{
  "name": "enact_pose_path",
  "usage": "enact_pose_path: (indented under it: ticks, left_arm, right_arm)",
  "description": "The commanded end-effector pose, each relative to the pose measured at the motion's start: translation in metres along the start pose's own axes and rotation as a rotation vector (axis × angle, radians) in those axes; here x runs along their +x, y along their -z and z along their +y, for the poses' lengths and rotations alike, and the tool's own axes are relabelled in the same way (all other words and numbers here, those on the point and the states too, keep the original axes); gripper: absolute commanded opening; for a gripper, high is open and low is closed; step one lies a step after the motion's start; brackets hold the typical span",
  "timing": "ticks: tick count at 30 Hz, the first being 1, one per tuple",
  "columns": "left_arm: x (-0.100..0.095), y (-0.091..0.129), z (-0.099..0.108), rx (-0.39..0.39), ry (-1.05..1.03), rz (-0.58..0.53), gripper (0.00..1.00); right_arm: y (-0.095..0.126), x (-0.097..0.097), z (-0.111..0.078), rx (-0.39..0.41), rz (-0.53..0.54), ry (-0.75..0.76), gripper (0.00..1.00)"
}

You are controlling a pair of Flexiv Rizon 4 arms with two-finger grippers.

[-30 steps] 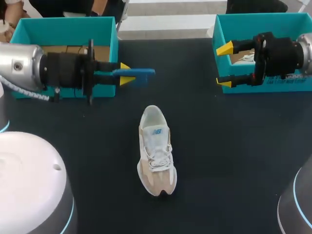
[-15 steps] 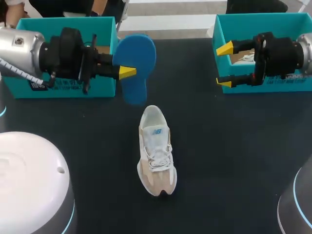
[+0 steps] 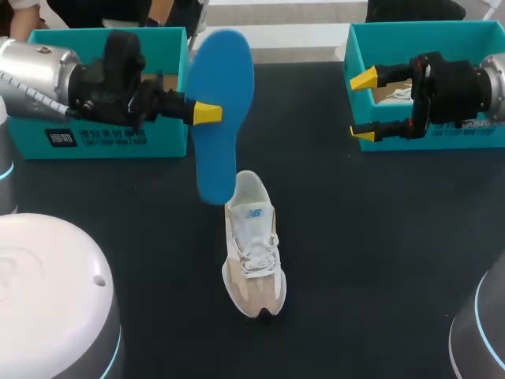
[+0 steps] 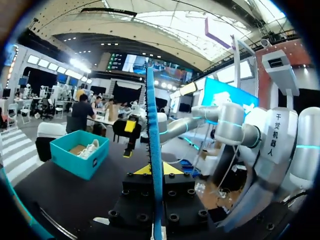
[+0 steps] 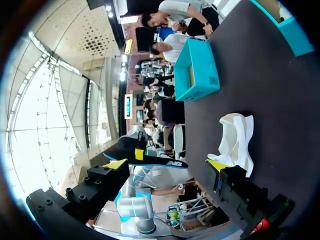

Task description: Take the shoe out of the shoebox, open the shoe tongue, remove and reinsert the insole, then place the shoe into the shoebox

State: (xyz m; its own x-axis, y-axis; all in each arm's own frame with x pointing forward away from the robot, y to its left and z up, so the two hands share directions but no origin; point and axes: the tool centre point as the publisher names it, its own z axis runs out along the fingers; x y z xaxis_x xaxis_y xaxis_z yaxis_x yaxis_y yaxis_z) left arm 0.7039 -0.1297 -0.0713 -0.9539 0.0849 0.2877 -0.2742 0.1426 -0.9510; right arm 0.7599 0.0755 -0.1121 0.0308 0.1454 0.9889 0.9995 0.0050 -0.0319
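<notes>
A white and beige shoe (image 3: 253,249) lies on the dark table (image 3: 371,237), toe toward me; the right wrist view shows the shoe (image 5: 237,136) past its fingers. My left gripper (image 3: 207,113) is shut on a blue insole (image 3: 222,87), held above the table with its broad face toward the head camera. The insole's lower end overlaps the shoe's heel opening in the head view. In the left wrist view the insole (image 4: 154,145) stands edge-on between the fingers of the left gripper (image 4: 152,170). My right gripper (image 3: 364,106) hangs open and empty in front of the right box; the right wrist view also shows the right gripper (image 5: 166,164) open.
A teal shoebox (image 3: 110,55) stands at the back left behind my left arm. A second teal box (image 3: 430,43) at the back right holds something white (image 4: 92,146). Bare table lies either side of the shoe.
The left wrist has rolled, turning the insole from flat and edge-on to upright with its broad face showing. Its lower end now reaches the shoe's heel. The right arm and the shoe have not moved.
</notes>
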Motion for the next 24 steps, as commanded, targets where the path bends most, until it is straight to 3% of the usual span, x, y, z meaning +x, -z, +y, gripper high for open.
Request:
enact_pose_path:
  ticks: [1, 14, 24]
  left_arm:
    - [-0.010, -0.008, 0.010, 0.075, 0.544, -0.015, 0.00]
    - [-0.026, -0.027, 0.034, 0.172, 0.969, 0.069, 0.00]
    - [-0.031, -0.030, 0.045, 0.152, 1.155, 0.113, 0.00]
  right_arm:
    - [-0.001, 0.000, -0.001, -0.002, -0.001, -0.001, 1.00]
    - [-0.001, 0.000, -0.001, -0.002, -0.001, -0.001, 1.00]
    - [-0.001, 0.000, -0.001, -0.002, -0.001, -0.001, 1.00]
